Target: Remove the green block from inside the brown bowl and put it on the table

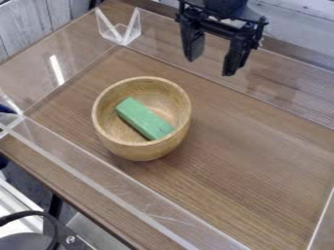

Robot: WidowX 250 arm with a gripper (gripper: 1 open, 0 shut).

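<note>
Green block (145, 119) lies inside brown bowl (143, 118); gripper (216, 54) hangs beyond bowl, wide open, empty, ready to descend.

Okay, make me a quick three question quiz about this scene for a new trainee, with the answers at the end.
1. True or false: the green block lies on the table.
2. The gripper is: A) shut on the block, B) open and empty, C) inside the brown bowl.
3. What stands around the table's edges?

Key: 1. False, it lies inside the bowl. 2. B. 3. Clear acrylic walls.
</note>
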